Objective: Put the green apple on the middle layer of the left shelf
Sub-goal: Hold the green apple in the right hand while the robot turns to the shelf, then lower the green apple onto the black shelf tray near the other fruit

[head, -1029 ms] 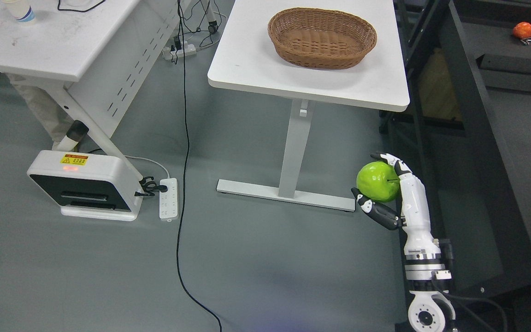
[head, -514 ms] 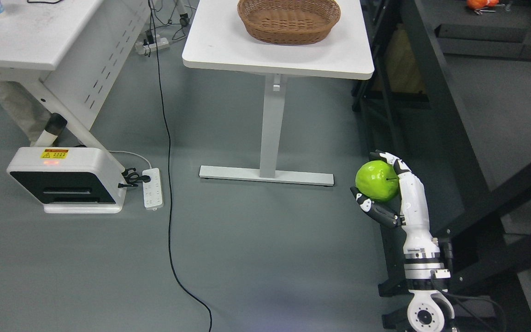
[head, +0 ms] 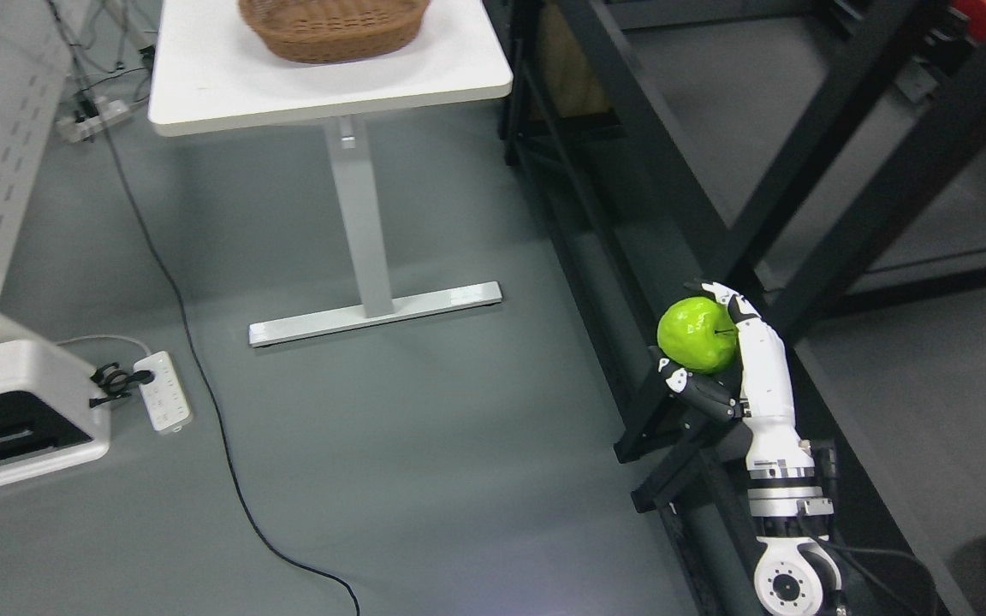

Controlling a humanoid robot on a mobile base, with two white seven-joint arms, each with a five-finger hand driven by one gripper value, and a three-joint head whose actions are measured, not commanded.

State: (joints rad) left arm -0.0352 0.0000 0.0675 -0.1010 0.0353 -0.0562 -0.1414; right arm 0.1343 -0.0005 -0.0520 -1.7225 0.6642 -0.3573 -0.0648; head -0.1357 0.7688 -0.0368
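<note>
Floor: grey smooth floor [head: 424, 479] fills most of the head view.
Shelf: black metal shelving frame [head: 656, 171] runs along the right side, its posts and rails crossing at slants; grey boards lie between the rails.
Table: white rectangular table on a single white pedestal leg [head: 330, 81] stands at upper centre, its flat foot on the floor.
Basket: brown woven wicker basket [head: 330, 26] sits on the table top, cut off by the upper edge.
Box: white and black box-shaped device [head: 14, 419] rests on the floor at far left.
Cable: thin black cable [head: 202, 393] trails across the floor past a white power strip [head: 163, 391] just beside the device.
Right hand: white and black robot right hand [head: 720, 359] rises from the lower right, in front of the shelving frame, fingers curled around the fruit.
Apple: shiny round green apple [head: 697, 334] sits in that grip, held in the air, on no shelf layer.
Left hand: outside the view.
</note>
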